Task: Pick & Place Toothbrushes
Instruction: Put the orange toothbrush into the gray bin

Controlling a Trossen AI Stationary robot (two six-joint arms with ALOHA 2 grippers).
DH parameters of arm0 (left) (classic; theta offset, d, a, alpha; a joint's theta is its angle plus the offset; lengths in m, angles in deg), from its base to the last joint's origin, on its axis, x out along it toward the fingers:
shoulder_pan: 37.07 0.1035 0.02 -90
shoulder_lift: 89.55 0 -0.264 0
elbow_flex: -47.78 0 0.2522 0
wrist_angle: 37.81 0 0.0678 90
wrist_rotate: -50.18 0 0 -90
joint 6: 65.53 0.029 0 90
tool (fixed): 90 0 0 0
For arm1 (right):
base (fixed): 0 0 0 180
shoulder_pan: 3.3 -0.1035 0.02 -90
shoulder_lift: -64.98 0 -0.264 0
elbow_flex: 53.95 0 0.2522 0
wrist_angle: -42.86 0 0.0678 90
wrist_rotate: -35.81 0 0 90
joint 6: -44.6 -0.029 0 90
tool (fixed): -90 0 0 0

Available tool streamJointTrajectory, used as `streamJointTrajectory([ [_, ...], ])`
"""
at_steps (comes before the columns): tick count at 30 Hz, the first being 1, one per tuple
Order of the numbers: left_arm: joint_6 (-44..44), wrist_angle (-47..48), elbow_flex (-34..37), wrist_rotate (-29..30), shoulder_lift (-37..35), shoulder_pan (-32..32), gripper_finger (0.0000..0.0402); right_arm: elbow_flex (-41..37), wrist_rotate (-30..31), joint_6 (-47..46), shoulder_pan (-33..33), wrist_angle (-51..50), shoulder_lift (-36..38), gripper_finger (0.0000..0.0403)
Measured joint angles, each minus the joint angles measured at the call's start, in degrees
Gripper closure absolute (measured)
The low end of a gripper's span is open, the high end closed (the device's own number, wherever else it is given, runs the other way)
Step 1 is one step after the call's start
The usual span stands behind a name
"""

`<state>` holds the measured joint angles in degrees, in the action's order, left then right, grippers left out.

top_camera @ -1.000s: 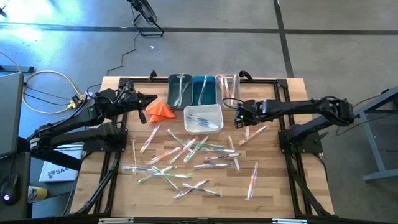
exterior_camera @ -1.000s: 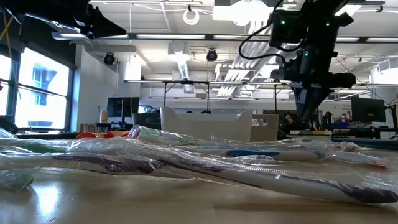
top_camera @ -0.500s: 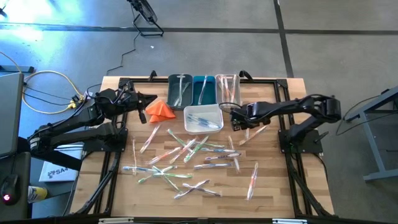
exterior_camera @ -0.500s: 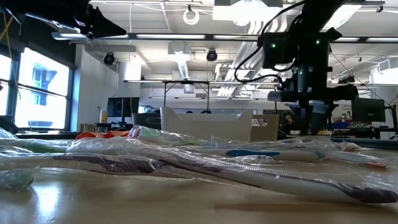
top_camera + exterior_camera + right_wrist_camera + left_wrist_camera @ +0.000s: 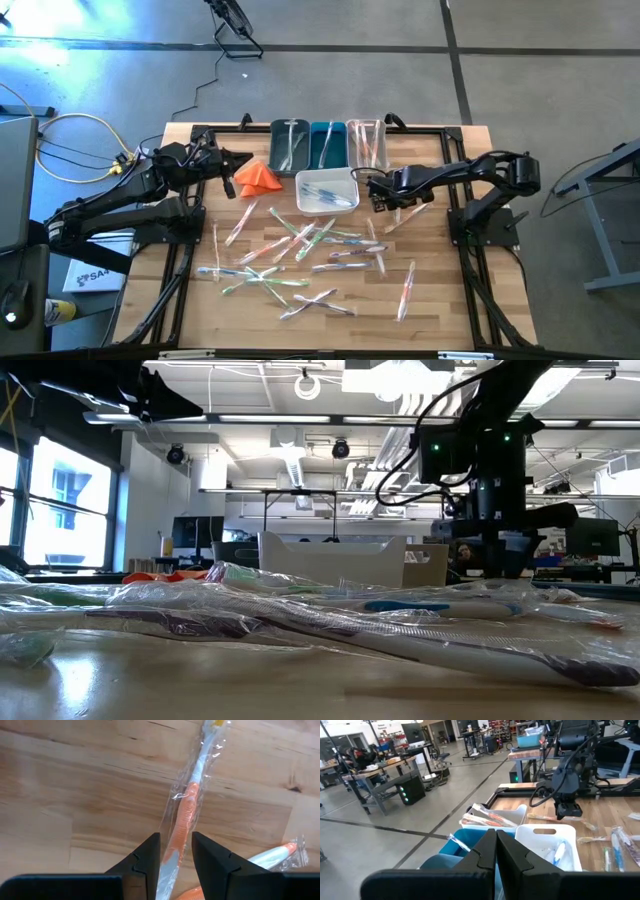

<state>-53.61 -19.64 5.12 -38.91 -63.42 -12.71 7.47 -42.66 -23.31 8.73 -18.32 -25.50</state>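
Observation:
Many wrapped toothbrushes (image 5: 290, 255) lie scattered flat on the wooden table. My right gripper (image 5: 379, 203) points down just right of the white bin (image 5: 327, 190). It is open. In the right wrist view its fingers (image 5: 176, 842) stand on either side of an orange-handled toothbrush (image 5: 189, 807) lying on the wood. Whether they touch its wrapper I cannot tell. My left gripper (image 5: 496, 851) is shut on nothing and is held level above the table's far left, near the orange cloth (image 5: 258, 176).
Three narrow bins stand side by side at the far edge: a dark one (image 5: 289, 146), a blue one (image 5: 327, 144) and a clear one (image 5: 366, 141), each holding toothbrushes. A second orange-and-white toothbrush (image 5: 272, 855) lies close beside my right gripper. A black frame edges the table.
My right gripper has come down toward the table and shifted a little toward the white bin, tipping steeper until it points almost straight down over the orange-handled toothbrush. Nothing on the table has moved.

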Motion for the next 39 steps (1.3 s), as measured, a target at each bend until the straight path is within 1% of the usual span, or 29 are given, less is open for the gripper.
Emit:
streamJointTrajectory([
  [5,0.0,0.0,0.0,0.02,0.0,0.0,0.0394,0.0,-0.01,-0.06,-0.02,0.09,0.0,0.0298],
  [14,0.0,0.0,0.0,0.11,0.0,0.0,0.0394,-0.02,0.0,-5.65,-0.02,0.03,0.0,0.0298],
  [20,0.0,0.02,0.0,0.13,0.0,0.0,0.0394,-0.04,0.16,-5.87,-0.02,0.03,0.0,0.0298],
  [26,0.0,0.04,0.0,0.15,0.0,0.0,0.0394,-0.04,3.1,-6.14,-0.78,0.05,0.0,0.0298],
  [32,0.0,0.04,0.0,0.15,0.0,0.0,0.0394,-0.15,2.95,-7.39,-1.21,0.16,0.0,0.0303],
  [37,-0.01,0.06,0.0,0.17,0.0,0.0,0.0394,-2.06,2.84,-7.73,-1.95,1.46,0.02,0.0305],
  [39,-0.02,0.07,0.0,0.17,0.0,0.0,0.0394,-2.95,1.86,-8.74,-1.98,1.81,0.02,0.0305],
])
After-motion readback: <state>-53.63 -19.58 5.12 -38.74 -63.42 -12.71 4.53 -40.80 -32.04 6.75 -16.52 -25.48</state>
